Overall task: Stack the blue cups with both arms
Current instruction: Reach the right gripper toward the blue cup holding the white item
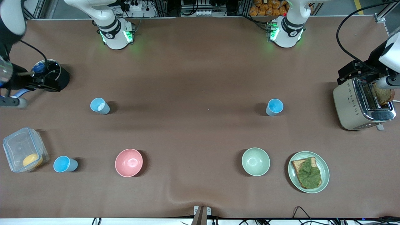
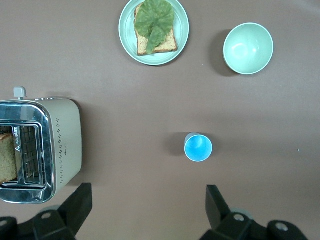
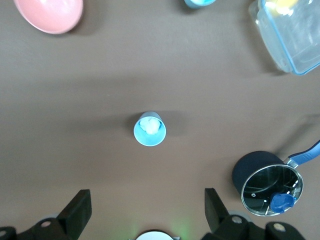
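nothing is stacked yet: my left gripper [image 2: 145, 210] and right gripper [image 3: 145, 212] both hang spread wide and empty, while the three blue cups [image 1: 274, 107] stand well apart on the table [image 1: 200, 78].

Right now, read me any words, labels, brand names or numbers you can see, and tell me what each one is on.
No text can be read.
The toaster carries a small dark mark on its side, too small to read.
Each arm base shows a small round dark emblem, also too small to read.
The blue cups, bowls and plate are unmarked.
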### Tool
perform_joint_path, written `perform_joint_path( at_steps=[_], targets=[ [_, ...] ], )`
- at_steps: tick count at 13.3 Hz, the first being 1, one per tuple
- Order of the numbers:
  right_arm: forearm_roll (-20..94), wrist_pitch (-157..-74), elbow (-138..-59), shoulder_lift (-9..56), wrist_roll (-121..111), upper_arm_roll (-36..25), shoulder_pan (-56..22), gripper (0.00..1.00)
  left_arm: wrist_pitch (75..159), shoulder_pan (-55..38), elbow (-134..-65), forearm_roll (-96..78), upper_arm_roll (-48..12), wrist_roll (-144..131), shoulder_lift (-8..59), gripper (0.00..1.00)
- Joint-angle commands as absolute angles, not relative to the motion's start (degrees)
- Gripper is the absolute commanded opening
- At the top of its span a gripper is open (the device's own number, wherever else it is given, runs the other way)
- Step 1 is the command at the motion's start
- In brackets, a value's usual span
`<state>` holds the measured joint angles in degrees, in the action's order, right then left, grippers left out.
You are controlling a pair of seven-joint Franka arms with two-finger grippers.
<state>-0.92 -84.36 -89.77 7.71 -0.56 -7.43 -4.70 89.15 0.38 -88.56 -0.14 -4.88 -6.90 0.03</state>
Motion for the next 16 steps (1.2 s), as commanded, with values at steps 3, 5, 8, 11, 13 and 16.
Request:
perform_joint_path(
  at_steps=[3,5,8,11,13,16],
  targets=[
    [-1.05,-89.53,-92.61,17.75,-2.11,-6.77,-1.85,1.0,89.65,0.79,-89.21,-0.35,-5.19,-7.91,-0.79,1.0],
    [-1.05,-96.03,-98.76,17.14,-3.94,-6.77,-1.76,1.0,89.65,0.79,-89.21,-0.35,-5.19,-7.91,-0.79,1.0],
    [-0.97,-108.68,-108.25,17.14,-9.12,-6.68,0.34,1.0,89.65,0.79,-89.21,-0.35,-5.19,-7.91,-0.79,1.0],
    [1.04,-115.03,-113.28,17.23,-13.26,-6.59,2.28,1.0,89.65,0.7,-89.3,-0.35,-5.19,-7.91,-0.88,1.0],
    [2.81,-119.25,-117.31,17.14,-16.34,-6.59,2.81,1.0,89.65,0.79,-89.21,-0.35,-5.19,-7.91,-0.88,1.0],
    [4.91,-120.85,-119.97,17.05,-19.59,-6.59,3.43,1.0,89.65,0.7,-89.3,-0.35,-5.19,-7.91,-0.88,1.0]
  ],
)
